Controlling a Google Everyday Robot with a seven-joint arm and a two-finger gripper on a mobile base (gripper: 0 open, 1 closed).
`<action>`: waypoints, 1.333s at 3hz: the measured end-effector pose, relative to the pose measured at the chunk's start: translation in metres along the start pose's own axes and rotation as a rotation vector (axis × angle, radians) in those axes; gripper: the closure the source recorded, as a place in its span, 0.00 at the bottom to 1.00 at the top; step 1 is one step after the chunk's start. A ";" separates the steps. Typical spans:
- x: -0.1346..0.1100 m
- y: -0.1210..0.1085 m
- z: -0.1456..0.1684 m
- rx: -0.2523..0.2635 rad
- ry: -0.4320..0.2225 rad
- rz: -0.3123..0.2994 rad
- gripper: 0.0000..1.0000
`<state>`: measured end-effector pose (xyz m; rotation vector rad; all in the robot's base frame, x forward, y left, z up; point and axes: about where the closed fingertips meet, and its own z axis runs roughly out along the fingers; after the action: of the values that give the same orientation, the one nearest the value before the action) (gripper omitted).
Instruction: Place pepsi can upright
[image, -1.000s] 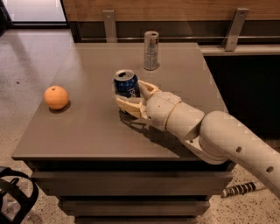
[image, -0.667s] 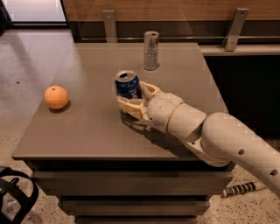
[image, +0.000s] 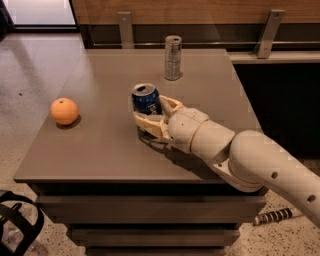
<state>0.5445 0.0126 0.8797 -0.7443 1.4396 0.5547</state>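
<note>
The pepsi can (image: 145, 98), dark blue with a silver top, stands upright near the middle of the grey table (image: 100, 145). My gripper (image: 149, 111) reaches in from the right and holds the can's lower part. One finger (image: 150, 123) lies along its near side and the other (image: 171, 104) along its right side. The fingers sit close against the can, which rests on the table surface.
A taller slim silver can (image: 173, 57) stands upright behind the pepsi can near the table's back edge. An orange (image: 64, 111) sits at the table's left. My arm (image: 240, 155) crosses the table's right front corner. A wall with rail posts (image: 125, 27) runs behind.
</note>
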 end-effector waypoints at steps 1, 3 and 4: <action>0.010 0.003 0.003 0.000 0.004 0.020 1.00; 0.007 0.005 0.004 -0.006 0.002 0.016 0.59; 0.007 0.006 0.005 -0.008 0.002 0.015 0.36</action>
<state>0.5440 0.0199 0.8722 -0.7416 1.4465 0.5720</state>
